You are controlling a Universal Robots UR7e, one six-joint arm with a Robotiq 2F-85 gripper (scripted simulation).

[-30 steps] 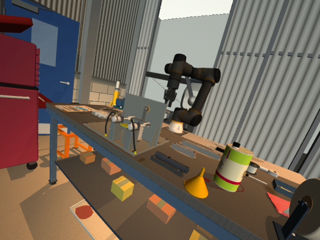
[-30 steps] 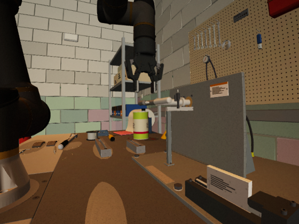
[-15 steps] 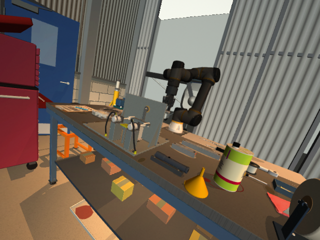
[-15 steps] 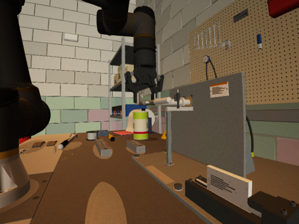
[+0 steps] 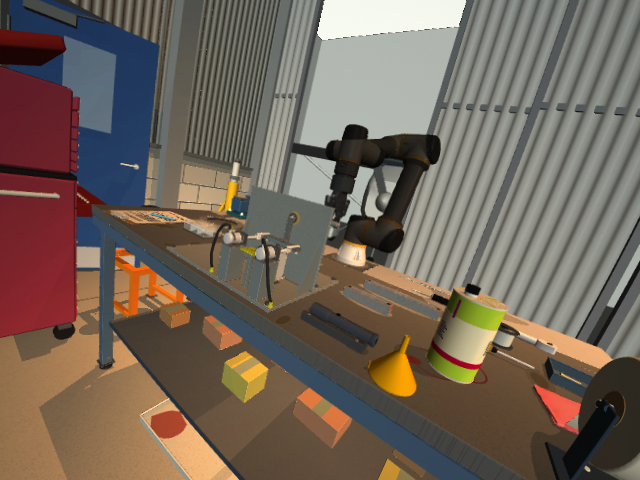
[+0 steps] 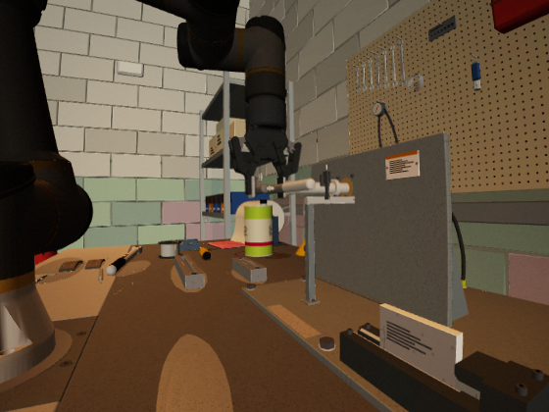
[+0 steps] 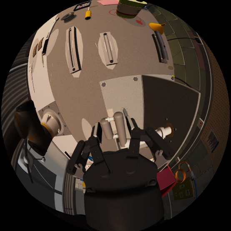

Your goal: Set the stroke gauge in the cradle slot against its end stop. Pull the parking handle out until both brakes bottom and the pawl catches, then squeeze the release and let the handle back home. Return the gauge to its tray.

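The grey upright panel [image 6: 387, 230] of the brake rig stands on its base plate in the middle of the bench. The pale parking handle [image 6: 294, 186] sticks out of the panel's far face on a rod, with a small release lever alongside its grip [image 7: 116, 129]. My gripper [image 6: 265, 182] hangs straight down over the handle's outer end, open, with the grip between its fingers [image 7: 115, 131], and holds nothing. Two long grey trays [image 7: 74, 49] [image 7: 108, 49] lie on the bench beyond the rig. I cannot make out the stroke gauge.
A green and white can [image 5: 465, 336] stands toward the bench's far end with an orange funnel [image 5: 395, 369] beside it. A dark tube on a holder [image 5: 342, 324] lies by the rig's plate. My arm's base [image 5: 354, 253] sits behind the panel.
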